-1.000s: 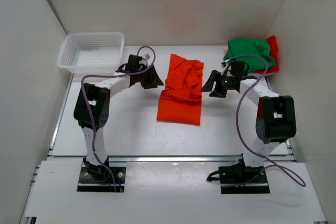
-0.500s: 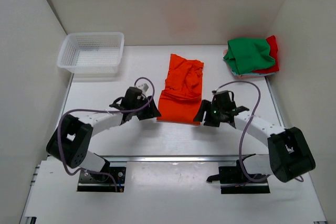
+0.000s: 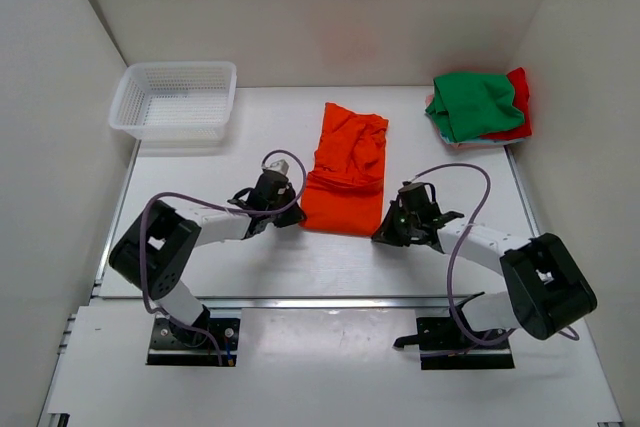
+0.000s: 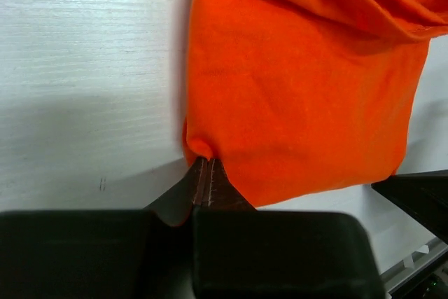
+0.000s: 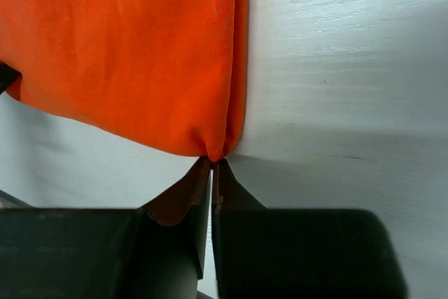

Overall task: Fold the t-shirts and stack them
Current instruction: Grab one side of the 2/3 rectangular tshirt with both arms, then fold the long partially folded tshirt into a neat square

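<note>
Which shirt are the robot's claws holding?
The orange t-shirt: left gripper and right gripper pinch its near corners. The green t-shirt and red t-shirt lie together.

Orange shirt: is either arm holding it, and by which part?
Both. The left gripper pinches the orange shirt at its near left corner, the right gripper at its near right corner.

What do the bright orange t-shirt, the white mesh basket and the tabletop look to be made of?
Bright orange t-shirt: soft matte cloth, probably cotton knit; it creases and drapes limply. White mesh basket: rigid moulded plastic, judging by its even open lattice. Tabletop: white with fine wood-like grain, probably laminate or painted board; matte.
</note>
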